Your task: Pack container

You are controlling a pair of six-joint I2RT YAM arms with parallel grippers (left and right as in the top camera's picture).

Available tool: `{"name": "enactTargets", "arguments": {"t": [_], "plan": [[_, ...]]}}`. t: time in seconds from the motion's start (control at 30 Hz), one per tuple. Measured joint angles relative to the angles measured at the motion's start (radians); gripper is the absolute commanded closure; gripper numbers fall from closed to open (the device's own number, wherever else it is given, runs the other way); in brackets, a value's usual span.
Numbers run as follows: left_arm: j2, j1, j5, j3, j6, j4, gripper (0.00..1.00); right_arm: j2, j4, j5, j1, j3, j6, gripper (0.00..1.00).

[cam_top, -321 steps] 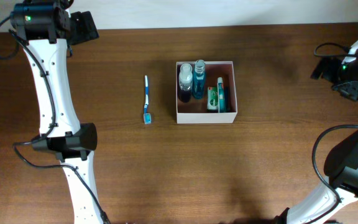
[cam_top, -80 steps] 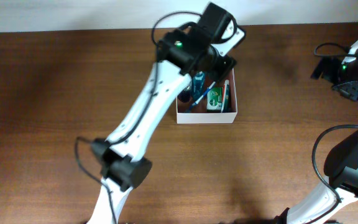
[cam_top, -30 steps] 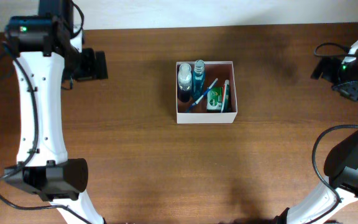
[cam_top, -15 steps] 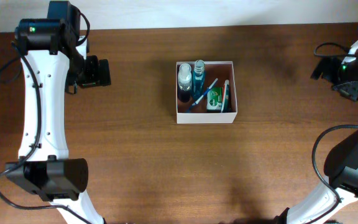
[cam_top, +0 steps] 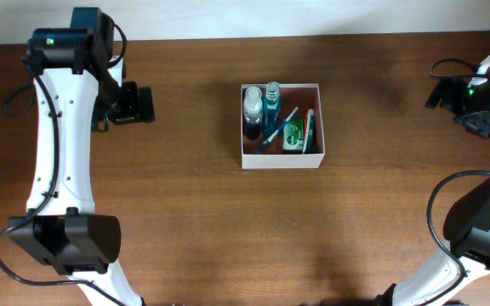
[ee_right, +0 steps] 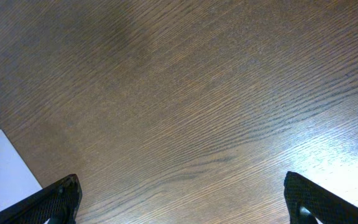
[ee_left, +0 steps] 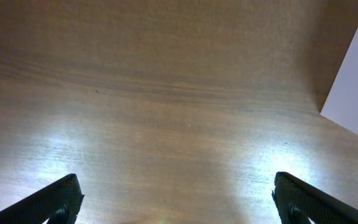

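Container: square open box [cam_top: 281,161] with thin white walls and a pinkish-brown inside, on the dark brown wooden table [cam_top: 185,221], between my two arms and well apart from both.
Contents: clear white-capped bottle [cam_top: 253,107], blue bottle [cam_top: 272,112], blue toothbrush [cam_top: 277,130] lying slantwise, green packet [cam_top: 293,134].
Left gripper [ee_left: 176,199]: spread wide, empty, over bare wood.
Right gripper [ee_right: 182,199]: wide, holding nothing.
Outstanding: I see nothing loose outside the box, so I judge packing complete or nearly so.

You see a tabletop [cam_top: 228,229] of dark wood, with fine grain and a smooth finish that reflects soft light patches. The container [cam_top: 281,162] has matt white walls, like thin card. The fingers [ee_left: 61,196] look like matt black plastic.
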Motion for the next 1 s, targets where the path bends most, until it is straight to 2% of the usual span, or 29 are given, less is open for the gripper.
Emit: {"name": "enactTargets", "arguments": {"t": [0.23,0.47,0.67,0.87,1.0], "plan": [[0.000,0.000,0.026,-0.023,0.012,0.056,0.00,0.000,0.000,0.000,0.000,0.000,0.000,0.01],[0.000,0.000,0.118,-0.111,0.125,0.258,0.00,0.000,0.000,0.000,0.000,0.000,0.000,0.01],[0.000,-0.013,0.159,-0.173,0.193,0.332,0.00,0.000,0.000,0.000,0.000,0.000,0.000,0.01],[-0.005,-0.052,0.179,-0.261,0.232,0.462,0.00,0.000,0.000,0.000,0.000,0.000,0.000,0.01],[-0.048,-0.054,0.205,-0.391,0.243,0.586,0.00,0.000,0.000,0.000,0.000,0.000,0.000,0.01]]}}
